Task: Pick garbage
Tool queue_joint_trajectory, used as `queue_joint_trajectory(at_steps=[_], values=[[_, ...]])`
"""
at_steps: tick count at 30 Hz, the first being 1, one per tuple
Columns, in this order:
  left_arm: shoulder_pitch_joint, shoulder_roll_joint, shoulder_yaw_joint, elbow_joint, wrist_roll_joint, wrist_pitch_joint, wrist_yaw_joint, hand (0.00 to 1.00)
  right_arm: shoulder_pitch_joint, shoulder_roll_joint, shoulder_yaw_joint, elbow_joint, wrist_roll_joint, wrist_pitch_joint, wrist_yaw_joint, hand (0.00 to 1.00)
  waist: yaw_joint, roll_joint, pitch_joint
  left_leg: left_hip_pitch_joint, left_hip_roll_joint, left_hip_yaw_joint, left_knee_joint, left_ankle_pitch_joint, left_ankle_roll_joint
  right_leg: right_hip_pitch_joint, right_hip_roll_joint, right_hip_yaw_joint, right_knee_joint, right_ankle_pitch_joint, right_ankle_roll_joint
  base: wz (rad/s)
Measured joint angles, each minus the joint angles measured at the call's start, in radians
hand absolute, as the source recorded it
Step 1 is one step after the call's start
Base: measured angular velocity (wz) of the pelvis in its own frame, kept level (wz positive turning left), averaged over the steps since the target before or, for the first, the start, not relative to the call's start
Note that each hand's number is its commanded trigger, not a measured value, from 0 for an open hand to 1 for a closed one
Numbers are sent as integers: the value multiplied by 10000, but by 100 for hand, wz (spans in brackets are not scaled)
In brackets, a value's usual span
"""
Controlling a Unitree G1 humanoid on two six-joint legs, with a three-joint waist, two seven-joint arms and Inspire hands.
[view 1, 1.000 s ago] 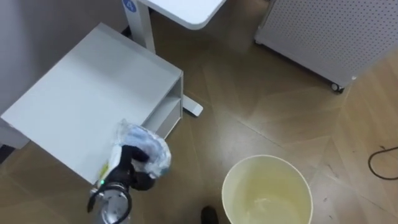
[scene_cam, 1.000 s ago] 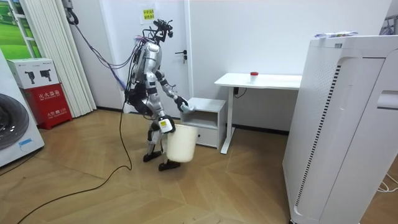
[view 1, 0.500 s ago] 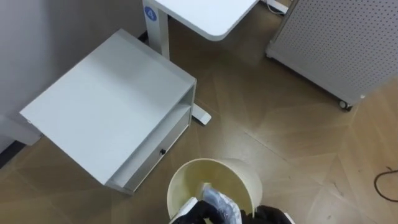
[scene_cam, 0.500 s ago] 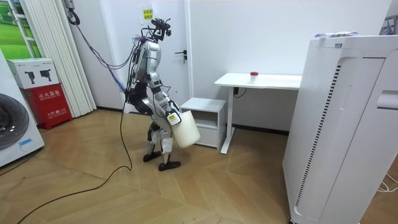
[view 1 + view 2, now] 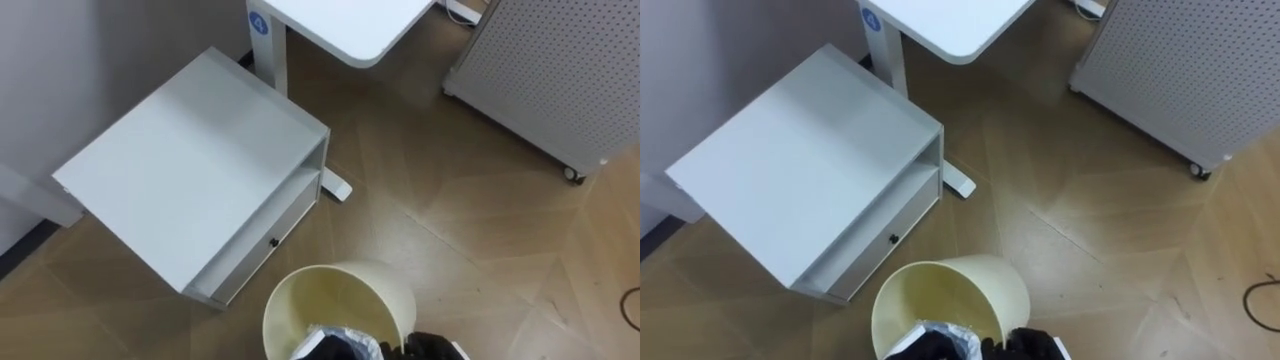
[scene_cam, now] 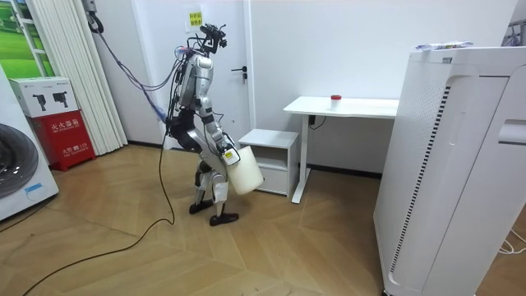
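White cabinet (image 5: pixel 190 170) and white desk (image 5: pixel 340 20), one of each, stand behind the single cream bin (image 5: pixel 340 292), held off the floor. One crumpled plastic wad of garbage (image 5: pixel 348 337) lies inside its near rim against the left hand (image 5: pixel 322 350), whose fingers are starting to open. The right hand (image 5: pixel 432 348) is just beside, its fingers closed on the bin's rim.

Wood floor (image 5: pixel 450 240), white cabinet (image 5: pixel 200 165) — desk (image 6: pixel 341 105)
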Motion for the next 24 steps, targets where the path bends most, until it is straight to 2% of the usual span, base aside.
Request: queue_joint_trajectory(at_steps=[12, 15, 16, 17, 24], values=[[664, 77, -3, -429, 4, 0, 8, 0, 165, -53, 160, -108, 131, -9, 0, 100, 73, -39, -64, -12, 23, -8, -8, 0, 0, 4, 26, 9, -61, 31, 0, 0], [875, 80, -8, -488, 63, 1, -15, 0, 330, -60, 156, -101, 134, -10, -1, 100, 157, -39, -169, 97, 16, 9, -34, 1, 0, 87, 11, -9, -57, 32, 0, 0], [900, 88, -7, -488, 65, 2, -33, 0, 362, -68, 156, -100, 133, -10, 0, 100, 193, -35, -174, 145, 15, 1, -43, 1, 0, 130, 9, -14, -48, 32, -1, 0], [938, 121, -9, -488, 63, 2, -91, 0, 433, -90, 156, -100, 141, -10, 1, 100, 241, -22, -200, 225, 4, 1, -73, 2, -1, 214, -5, -23, -48, 32, -1, 0], [1030, 613, -128, -555, 84, -1, -313, 0, 596, -223, 178, -15, 133, -1, 421, 100, 283, -7, -195, 908, -15, -14, -381, 75, 10, 962, -61, -170, -414, 59, 5, 2]])
